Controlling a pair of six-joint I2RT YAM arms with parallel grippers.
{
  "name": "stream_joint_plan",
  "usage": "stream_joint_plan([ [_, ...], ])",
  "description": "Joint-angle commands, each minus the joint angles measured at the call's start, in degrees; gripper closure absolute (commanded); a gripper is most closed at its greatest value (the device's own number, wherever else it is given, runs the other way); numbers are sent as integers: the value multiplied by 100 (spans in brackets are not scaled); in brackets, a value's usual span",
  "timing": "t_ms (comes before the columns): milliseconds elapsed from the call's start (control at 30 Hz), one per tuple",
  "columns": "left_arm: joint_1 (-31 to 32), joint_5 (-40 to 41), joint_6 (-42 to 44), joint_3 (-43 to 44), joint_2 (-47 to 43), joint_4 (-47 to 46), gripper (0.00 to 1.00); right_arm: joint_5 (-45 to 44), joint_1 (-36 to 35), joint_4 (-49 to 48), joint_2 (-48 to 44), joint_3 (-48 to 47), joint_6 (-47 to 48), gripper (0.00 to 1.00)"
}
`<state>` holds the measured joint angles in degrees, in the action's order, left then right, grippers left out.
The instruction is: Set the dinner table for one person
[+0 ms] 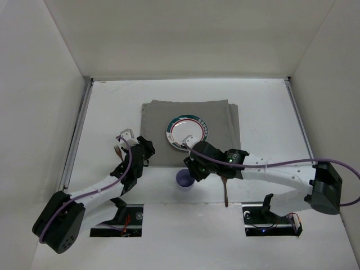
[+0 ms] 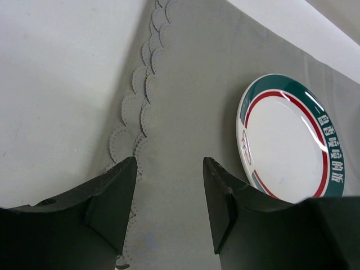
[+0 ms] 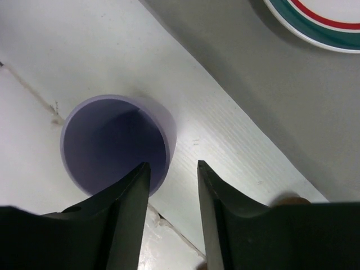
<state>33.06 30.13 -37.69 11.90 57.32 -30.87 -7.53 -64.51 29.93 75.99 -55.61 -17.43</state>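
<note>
Left arm (image 1: 98,193) and right arm (image 1: 281,171): white links, black joint housings, purple cable (image 1: 292,162) along each. Fingers (image 2: 112,197) matte black, wedge-shaped. Green LED (image 1: 229,160) just behind right gripper (image 3: 173,169).

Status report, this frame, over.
Left jaws open, empty, above mat edge. Right jaws open astride cup rim. Table: plate on mat, cup beside mat. Nothing blocking.

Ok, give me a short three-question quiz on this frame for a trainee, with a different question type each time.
1. True or false: the plate lies on the grey placemat.
2. The purple cup stands on: A) the placemat, B) the bare white table, C) the plate.
3. What is between the left gripper's fingers?
Key: 1 true. 2 B. 3 nothing; it hangs open over the placemat's scalloped edge.
</note>
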Motion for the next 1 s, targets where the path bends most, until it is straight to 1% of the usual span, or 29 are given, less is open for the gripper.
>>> stream_joint_plan([
  [0, 21, 107, 78, 40, -63, -235, 52, -29, -4, -163, 249, -301, 91, 59],
  [133, 56, 125, 87, 14, -151, -243, 52, -12, -4, -365, 496, -353, 144, 79],
  [233, 12, 99, 78, 40, -37, -253, 52, 67, 31, -418, 479, -415, 56, 92],
  [267, 12, 90, 69, 40, -28, -235, 52, 154, 31, -375, 392, -467, 90, 95],
  [400, 73, 125, 60, 32, -63, -270, 51, 182, 127, -295, -284, -731, 144, 95],
  [467, 56, 72, 60, 58, -28, -244, 51, 217, 521, -487, -557, -810, 65, 94],
  [567, 126, 107, 69, 32, -116, -270, 51, -2, 1223, -857, -542, -837, -102, 94],
  [633, 100, 116, 78, 49, -98, -261, 51, -257, 1795, -1068, -261, -951, -295, 94],
  [767, 126, 125, 87, 40, -98, -252, 51, -442, 2937, -1578, 520, -1398, -428, 95],
  [867, 82, 116, 130, 84, -45, -209, 51, -731, 3658, -1552, 1092, -1925, -472, 96],
  [967, 73, 124, 175, 40, -229, -121, 50, -934, 4064, -1211, 1724, -2584, -262, 96],
])
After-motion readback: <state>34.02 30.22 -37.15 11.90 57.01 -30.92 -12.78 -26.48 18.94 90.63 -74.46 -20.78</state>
